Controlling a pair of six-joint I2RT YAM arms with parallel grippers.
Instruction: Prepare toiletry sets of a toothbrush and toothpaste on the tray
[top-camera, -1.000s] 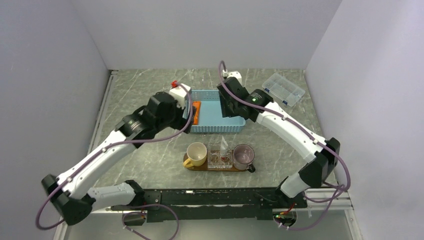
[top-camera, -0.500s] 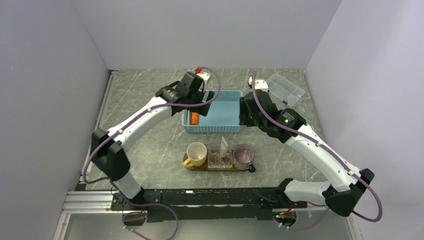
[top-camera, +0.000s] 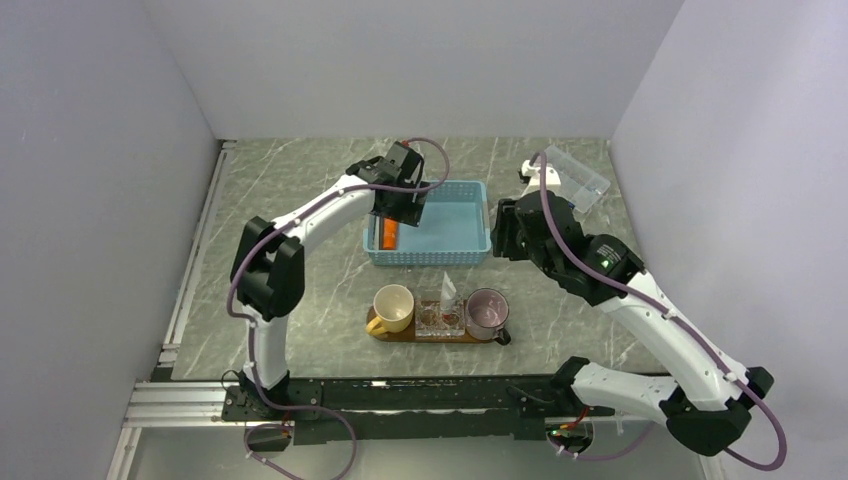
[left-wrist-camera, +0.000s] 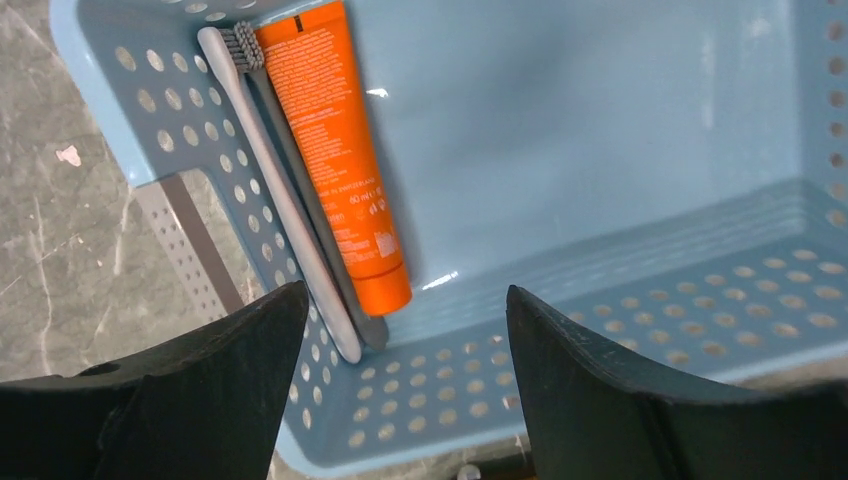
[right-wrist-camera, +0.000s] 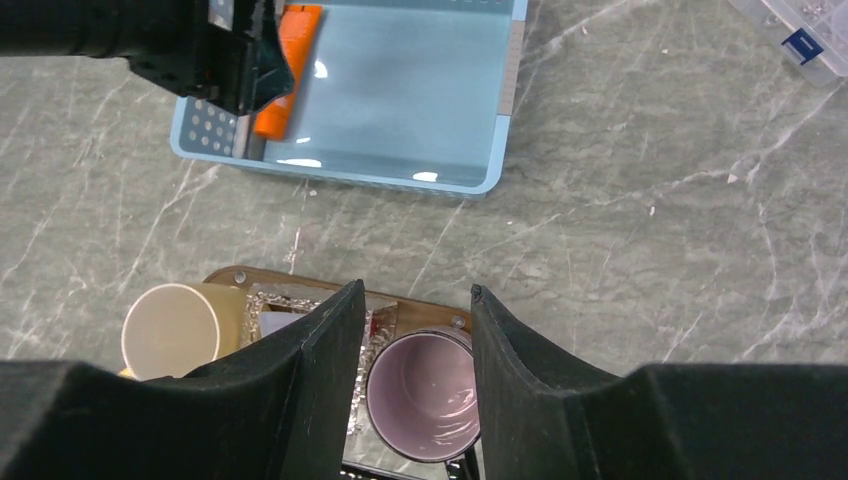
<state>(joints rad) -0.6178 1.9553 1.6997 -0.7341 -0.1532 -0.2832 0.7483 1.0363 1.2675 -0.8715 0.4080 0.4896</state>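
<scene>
Grey marble table (top-camera: 300, 300) — orange toothpaste (left-wrist-camera: 335, 150), "60 ml", in blue basket (left-wrist-camera: 600, 150); left gripper (left-wrist-camera: 405, 300), right gripper (right-wrist-camera: 415, 290) agape, empty.

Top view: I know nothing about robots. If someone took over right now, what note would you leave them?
Left fingers: open, empty, over the basket's left end.
Right fingers: open, empty, above the tray.
Orange toothpaste, whitish toothbrush and grey toothbrush lie side by side in the basket.
Done: none of these is on the tray yet; the yellow cup and purple cup there look empty.
Left: lift brush and paste out and set them on the tray.
</scene>
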